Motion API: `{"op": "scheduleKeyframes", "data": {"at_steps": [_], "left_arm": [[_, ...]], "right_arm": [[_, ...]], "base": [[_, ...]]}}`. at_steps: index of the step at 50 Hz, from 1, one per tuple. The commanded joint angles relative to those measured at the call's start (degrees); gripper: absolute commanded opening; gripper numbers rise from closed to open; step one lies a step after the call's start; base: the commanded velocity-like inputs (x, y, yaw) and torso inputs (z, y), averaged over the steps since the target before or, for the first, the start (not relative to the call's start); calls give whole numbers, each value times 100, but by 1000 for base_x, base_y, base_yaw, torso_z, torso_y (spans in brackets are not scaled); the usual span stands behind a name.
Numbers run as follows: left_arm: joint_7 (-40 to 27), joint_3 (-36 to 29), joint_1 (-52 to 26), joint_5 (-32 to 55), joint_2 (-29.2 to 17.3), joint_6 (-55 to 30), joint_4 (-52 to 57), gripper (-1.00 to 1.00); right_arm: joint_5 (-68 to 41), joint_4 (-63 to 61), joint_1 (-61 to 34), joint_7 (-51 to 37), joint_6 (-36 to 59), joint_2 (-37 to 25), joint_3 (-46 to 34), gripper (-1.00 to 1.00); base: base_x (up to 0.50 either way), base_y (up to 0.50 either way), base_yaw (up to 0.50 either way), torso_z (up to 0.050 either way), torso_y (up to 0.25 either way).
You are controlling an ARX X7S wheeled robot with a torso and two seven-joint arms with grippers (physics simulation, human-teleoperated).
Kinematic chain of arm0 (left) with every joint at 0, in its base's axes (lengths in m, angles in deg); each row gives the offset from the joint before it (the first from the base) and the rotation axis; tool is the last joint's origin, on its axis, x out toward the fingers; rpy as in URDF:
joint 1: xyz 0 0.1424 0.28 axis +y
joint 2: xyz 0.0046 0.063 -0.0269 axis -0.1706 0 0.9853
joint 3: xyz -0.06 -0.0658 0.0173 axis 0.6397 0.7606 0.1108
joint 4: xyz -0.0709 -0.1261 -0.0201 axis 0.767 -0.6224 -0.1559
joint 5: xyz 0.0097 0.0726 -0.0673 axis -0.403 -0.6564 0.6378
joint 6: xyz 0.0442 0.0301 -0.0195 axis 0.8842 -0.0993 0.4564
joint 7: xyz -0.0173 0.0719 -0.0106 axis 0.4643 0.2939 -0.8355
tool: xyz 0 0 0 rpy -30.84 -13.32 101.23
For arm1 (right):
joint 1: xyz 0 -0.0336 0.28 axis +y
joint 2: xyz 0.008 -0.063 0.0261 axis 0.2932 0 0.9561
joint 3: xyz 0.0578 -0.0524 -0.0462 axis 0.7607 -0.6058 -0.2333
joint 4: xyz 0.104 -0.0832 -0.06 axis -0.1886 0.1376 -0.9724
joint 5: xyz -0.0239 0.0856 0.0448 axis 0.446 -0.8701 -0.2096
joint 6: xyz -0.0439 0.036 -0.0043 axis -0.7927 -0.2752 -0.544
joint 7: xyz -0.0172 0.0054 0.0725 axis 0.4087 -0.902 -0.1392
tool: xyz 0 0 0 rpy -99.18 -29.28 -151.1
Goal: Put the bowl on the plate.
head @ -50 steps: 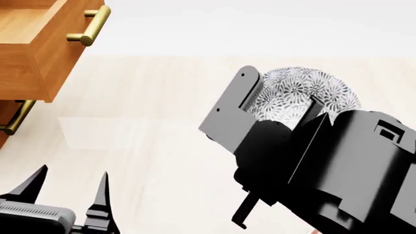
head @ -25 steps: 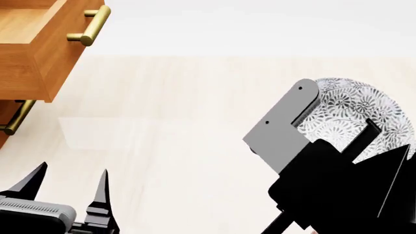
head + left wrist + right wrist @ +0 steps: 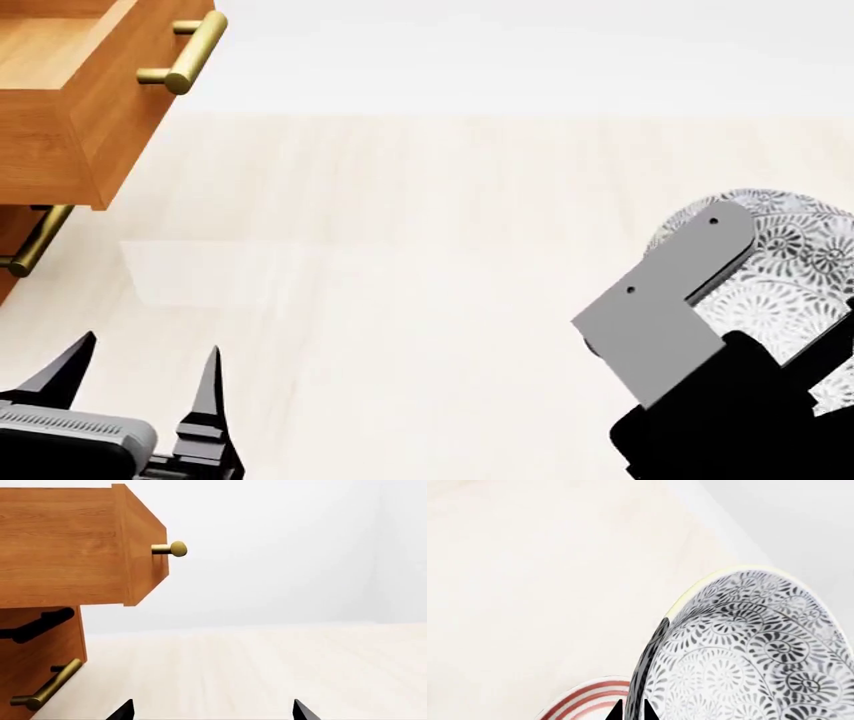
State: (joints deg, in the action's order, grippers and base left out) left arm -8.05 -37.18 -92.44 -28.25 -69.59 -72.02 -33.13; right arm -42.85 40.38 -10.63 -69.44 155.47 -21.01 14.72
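My right gripper (image 3: pixel 632 712) is shut on the bowl (image 3: pixel 747 655), its two black fingertips pinching the patterned wall near the pale rim. In the head view the bowl (image 3: pixel 787 270) is held in the air at the right edge, half hidden behind the grey gripper body. A red-ringed edge of the plate (image 3: pixel 584 696) shows just beneath the bowl in the right wrist view; the plate is out of sight in the head view. My left gripper (image 3: pixel 140 375) stands open and empty at the lower left, its fingertips (image 3: pixel 125 710) wide apart.
A wooden cabinet stands at the left with an open upper drawer (image 3: pixel 80 100) and brass handles (image 3: pixel 180 55). A second brass handle (image 3: pixel 34 240) sits on the front below it. The pale tabletop (image 3: pixel 400 300) stretches between the arms.
My right gripper has carried the bowl to the right and downward across the head view. The left arm has stayed put.
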Motion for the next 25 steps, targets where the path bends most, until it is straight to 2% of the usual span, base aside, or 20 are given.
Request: {"op": "scheduleKeyframes", "data": {"at_steps": [1, 25], "left_arm": [[5, -14, -22, 19, 0, 14, -42, 100], [-1, -26, -25, 61, -18, 54, -57, 100]], "right_arm": [[-278, -375, 112, -407, -183, -517, 148, -100], [-198, -884, 840, -425, -1126, -1380, 193, -100]], "base": [[0, 0, 0, 0, 0], [0, 0, 0, 0, 0]]}}
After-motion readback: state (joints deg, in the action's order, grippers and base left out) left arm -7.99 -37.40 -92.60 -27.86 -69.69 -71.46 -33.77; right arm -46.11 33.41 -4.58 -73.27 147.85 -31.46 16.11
